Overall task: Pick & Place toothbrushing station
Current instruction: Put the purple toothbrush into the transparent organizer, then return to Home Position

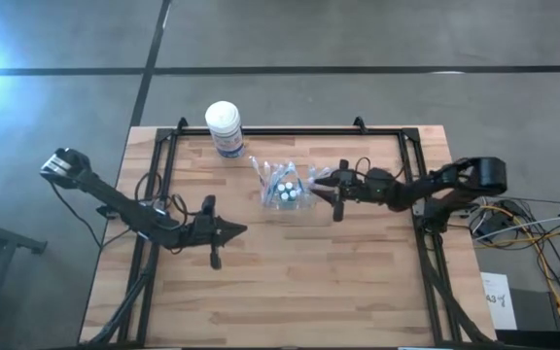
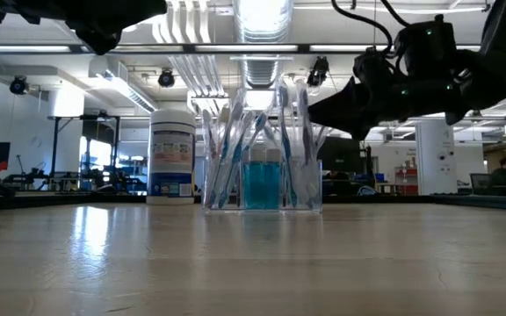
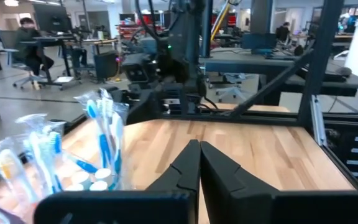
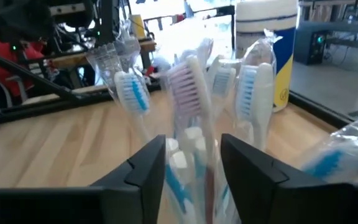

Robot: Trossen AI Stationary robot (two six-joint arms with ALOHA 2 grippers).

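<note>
We see the cup (image 1: 283, 192) of brushes (image 4: 189, 93) and small tubes (image 1: 285, 189) standing upright on the table (image 1: 358, 282), toward its far middle, with a canister (image 1: 225, 127) near it at the far edge. Our right hand (image 1: 331, 194) is just beside the cup, its fingers (image 4: 146, 163) spread, with brush handles showing in the gap; we cannot tell whether they touch. Our left hand (image 1: 229, 233), pressed together and empty, hovers nearer us, apart from the cup.

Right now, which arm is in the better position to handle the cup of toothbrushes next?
Probably the right. The right gripper is beside the clear cup, jaws open toward the toothbrushes. The left gripper waits farther away with jaws shut.
</note>
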